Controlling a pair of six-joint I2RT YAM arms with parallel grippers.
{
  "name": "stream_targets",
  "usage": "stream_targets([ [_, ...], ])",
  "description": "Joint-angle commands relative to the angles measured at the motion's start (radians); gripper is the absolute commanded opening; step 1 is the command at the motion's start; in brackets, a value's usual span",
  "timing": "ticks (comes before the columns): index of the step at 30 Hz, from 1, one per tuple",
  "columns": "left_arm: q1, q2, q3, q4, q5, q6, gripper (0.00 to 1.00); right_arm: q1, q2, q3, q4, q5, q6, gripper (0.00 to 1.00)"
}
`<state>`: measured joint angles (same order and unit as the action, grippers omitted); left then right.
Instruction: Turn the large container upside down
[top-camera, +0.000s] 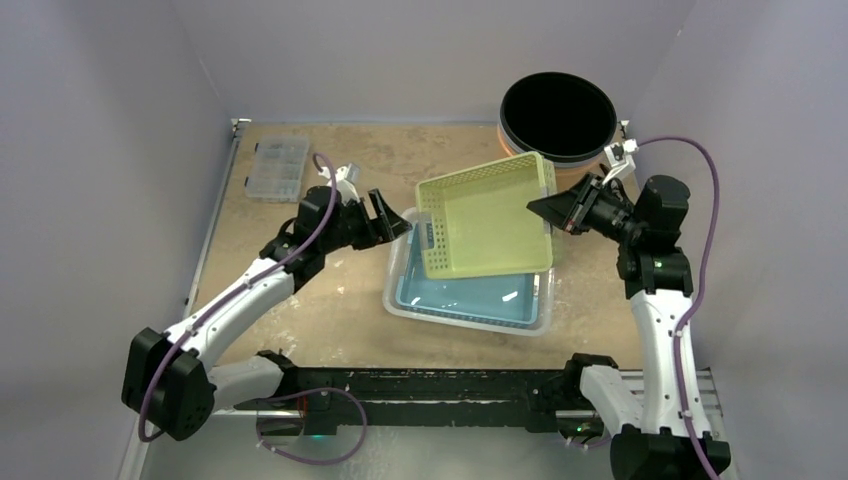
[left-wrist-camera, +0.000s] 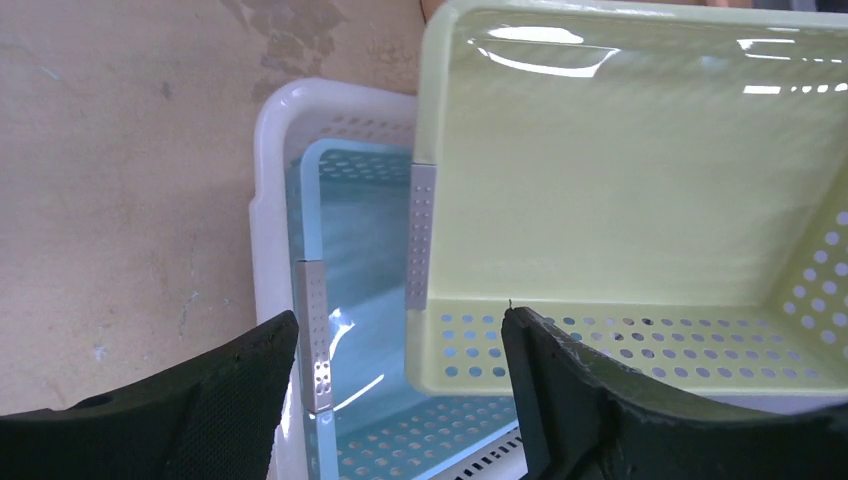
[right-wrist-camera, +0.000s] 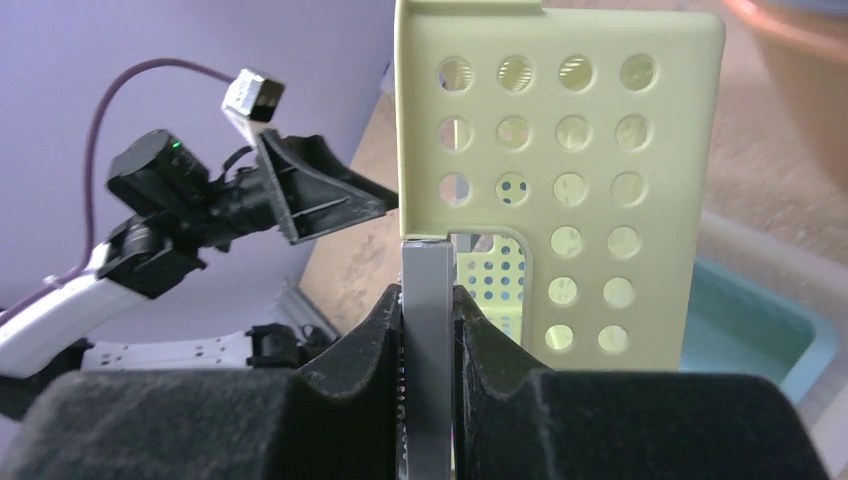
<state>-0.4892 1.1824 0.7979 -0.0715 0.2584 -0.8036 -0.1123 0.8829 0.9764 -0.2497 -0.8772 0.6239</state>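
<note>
The large container, a white translucent tub (top-camera: 400, 300) (left-wrist-camera: 268, 200), sits upright on the table with a blue perforated basket (top-camera: 470, 295) (left-wrist-camera: 360, 260) nested in it. A yellow-green perforated basket (top-camera: 490, 215) (right-wrist-camera: 560, 160) is tilted above them, its right side raised. My right gripper (top-camera: 545, 210) (right-wrist-camera: 428, 300) is shut on the grey metal strip (right-wrist-camera: 428, 270) at that basket's right rim. My left gripper (top-camera: 395, 225) (left-wrist-camera: 400, 345) is open at the tub's left end. Its jaws stand wide in the air above the tub's rim and the blue basket's grey strip (left-wrist-camera: 315, 330), touching neither.
A black round bin (top-camera: 558, 115) on an orange base stands at the back right, close behind the yellow-green basket. A clear parts box (top-camera: 278, 167) lies at the back left. Purple walls close in three sides, and a black rail (top-camera: 430, 385) runs along the near edge.
</note>
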Motion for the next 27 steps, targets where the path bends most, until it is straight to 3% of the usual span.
stream_targets([
  [1, 0.004, -0.089, 0.096, -0.158, -0.192, 0.046, 0.75, 0.007, 0.0, 0.099, -0.02, 0.042, -0.098, 0.0],
  [5, 0.005, -0.186, 0.128, -0.277, -0.371, 0.035, 0.85, 0.034, 0.009, 0.156, 0.011, 0.009, -0.087, 0.0],
  [12, 0.004, -0.313, 0.173, -0.551, -0.696, -0.067, 0.89, 0.158, -0.012, 0.223, 0.131, 0.11, -0.09, 0.0],
  [21, 0.005, -0.504, 0.197, -0.701, -0.864, -0.156, 0.92, 0.536, 0.11, 0.309, 0.164, 0.422, -0.182, 0.0],
  [27, 0.005, -0.581, 0.273, -0.824, -0.938, -0.166, 0.93, 0.834, 0.296, 0.461, 0.107, 0.773, -0.351, 0.0],
])
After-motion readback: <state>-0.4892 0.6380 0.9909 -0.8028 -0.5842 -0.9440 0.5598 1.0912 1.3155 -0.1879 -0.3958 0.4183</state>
